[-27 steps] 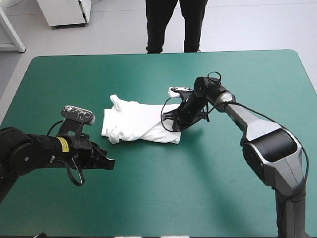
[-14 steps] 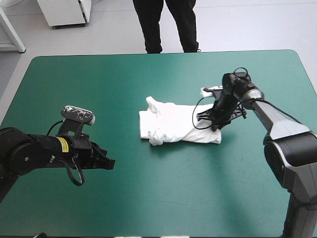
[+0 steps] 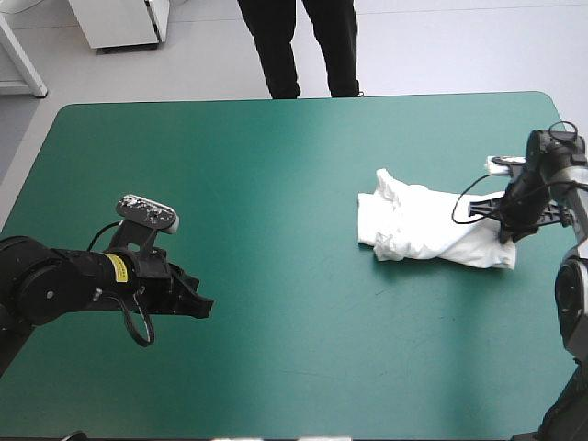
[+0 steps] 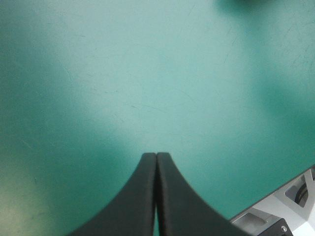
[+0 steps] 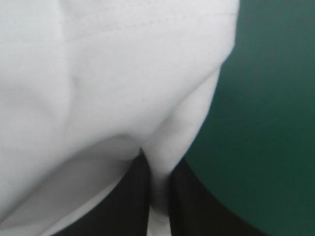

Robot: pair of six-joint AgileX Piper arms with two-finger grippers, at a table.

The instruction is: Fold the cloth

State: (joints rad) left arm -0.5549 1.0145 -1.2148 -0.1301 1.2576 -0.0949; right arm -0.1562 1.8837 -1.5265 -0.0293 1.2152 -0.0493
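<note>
t-shirt [image 3: 427,230]: white, folded bundle, lying on the teal-green cover [image 3: 276,165] near the table's right edge. right gripper [image 3: 508,231]: black fingers pinched on the bundle's right end, a fold of cloth between them. left gripper [image 3: 196,304]: fingers pressed together, holding nothing, over bare cover, well apart from the t-shirt.

High camera overlooks the table [image 3: 276,165]; 2 wrist cameras peer close.

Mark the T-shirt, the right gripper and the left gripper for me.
T-shirt [image 3: 424,225]: high view, middle of the white bundle.
right gripper [image 5: 158,167]: right wrist view, between the fingertips pinching fabric.
left gripper [image 4: 156,157]: left wrist view, tip of the shut arch.
</note>
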